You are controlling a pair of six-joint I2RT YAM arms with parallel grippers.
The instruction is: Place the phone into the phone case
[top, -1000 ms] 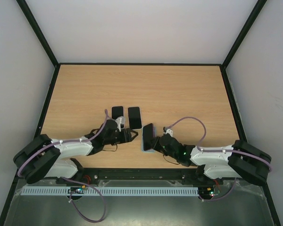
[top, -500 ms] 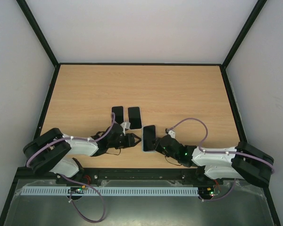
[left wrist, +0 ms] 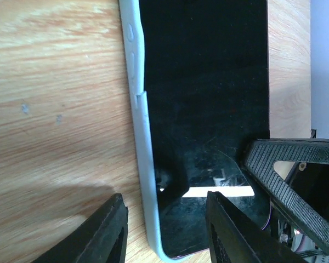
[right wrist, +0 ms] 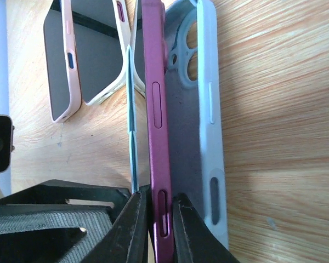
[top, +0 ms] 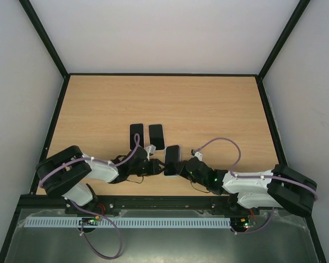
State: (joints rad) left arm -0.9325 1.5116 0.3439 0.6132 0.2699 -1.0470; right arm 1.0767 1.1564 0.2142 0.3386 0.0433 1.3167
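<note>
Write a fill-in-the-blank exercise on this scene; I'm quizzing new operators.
The right hand clamps the purple phone, tilted in a light ___ phone case. Beyond them lie a white case and a ___. Altogether ___ cases are on the table.
Missing: blue; pink case; three.

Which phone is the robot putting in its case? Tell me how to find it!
Find the wooden table and look near the middle of its near edge. There the right gripper pinches a phone tilted up inside a pale blue case. Unlike the pink-rimmed case and white-rimmed case lying flat farther back, it has a purple edge.
</note>
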